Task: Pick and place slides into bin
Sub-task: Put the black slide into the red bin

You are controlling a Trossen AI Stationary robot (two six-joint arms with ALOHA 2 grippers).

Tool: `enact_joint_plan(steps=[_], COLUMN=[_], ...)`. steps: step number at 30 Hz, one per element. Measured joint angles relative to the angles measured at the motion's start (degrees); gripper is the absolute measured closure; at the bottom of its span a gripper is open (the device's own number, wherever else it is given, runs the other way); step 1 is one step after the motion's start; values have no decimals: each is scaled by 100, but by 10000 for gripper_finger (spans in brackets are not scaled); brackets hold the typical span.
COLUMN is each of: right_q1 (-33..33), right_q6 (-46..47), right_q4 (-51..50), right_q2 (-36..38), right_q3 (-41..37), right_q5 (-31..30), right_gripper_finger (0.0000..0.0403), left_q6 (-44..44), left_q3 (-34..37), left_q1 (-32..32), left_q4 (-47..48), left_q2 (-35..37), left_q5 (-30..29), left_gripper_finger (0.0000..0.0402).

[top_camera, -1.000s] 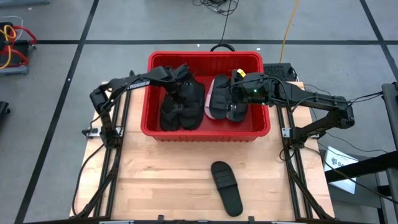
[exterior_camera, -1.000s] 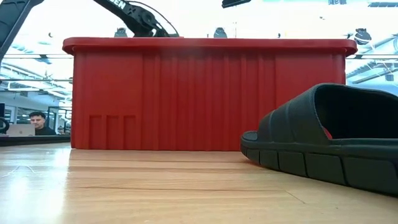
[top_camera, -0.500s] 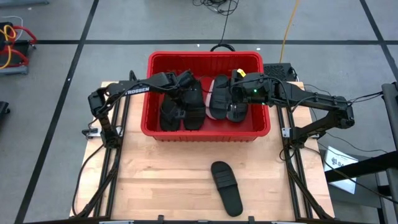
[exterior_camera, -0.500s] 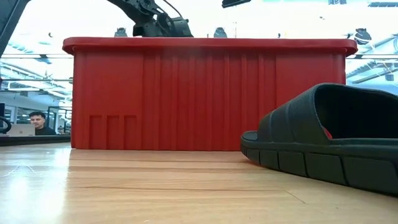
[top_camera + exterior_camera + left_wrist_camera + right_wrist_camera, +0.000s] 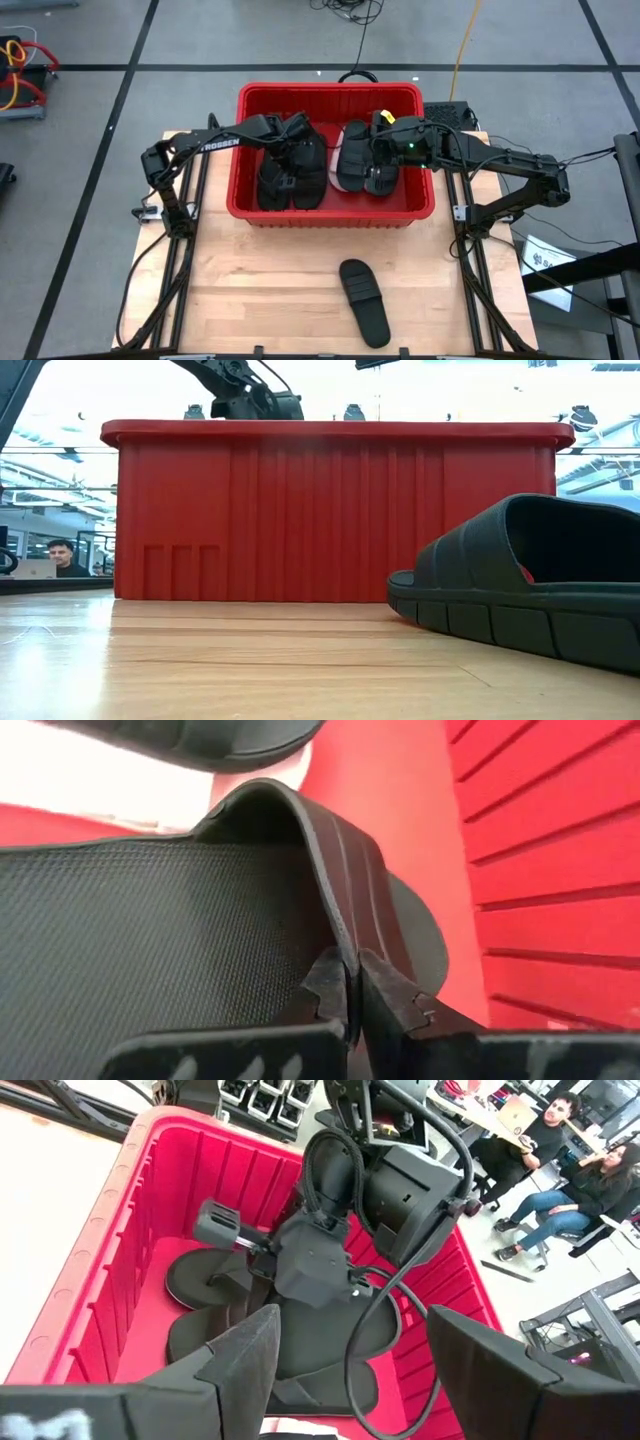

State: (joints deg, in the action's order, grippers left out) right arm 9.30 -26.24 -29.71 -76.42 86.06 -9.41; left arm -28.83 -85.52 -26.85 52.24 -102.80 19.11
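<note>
On the bare wooden table (image 5: 260,290), at about six o'clock from the red bin (image 5: 330,215), one black slide (image 5: 364,301) lies alone, well apart from the bin's near wall, with open board all round it. In the low view this slide (image 5: 520,585) fills the right foreground and the bin's ribbed wall (image 5: 330,520) stands behind it.

Inside the bin, the left gripper (image 5: 290,128) reaches over the nine o'clock rim. Its fingers (image 5: 330,990) are pinched together on the strap of a black slide (image 5: 150,920), which hangs close to the red wall. More black slides (image 5: 292,175) lie in a heap beneath it.

The right gripper (image 5: 383,128) hovers over the bin's three o'clock half, jaws spread wide and holding nothing, above a black slide (image 5: 362,165) and a pink slide (image 5: 346,135).

A seated person (image 5: 62,557) shows beyond the table.
</note>
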Motion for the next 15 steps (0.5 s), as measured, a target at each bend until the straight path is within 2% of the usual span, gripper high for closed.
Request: enact_joint_plan(steps=[10,15], right_q1=[-2,-1], right_q6=[0,0], right_q4=[-1,0], right_q2=[0,0], right_q3=[0,0], right_q5=[0,0], right_gripper_finger=[161,161], left_q6=[-133,-440], left_q3=[97,97], left_q1=[273,385], left_q4=[65,22], left_q2=[-11,-11], left_q5=[286,-108], left_gripper_finger=[399,398])
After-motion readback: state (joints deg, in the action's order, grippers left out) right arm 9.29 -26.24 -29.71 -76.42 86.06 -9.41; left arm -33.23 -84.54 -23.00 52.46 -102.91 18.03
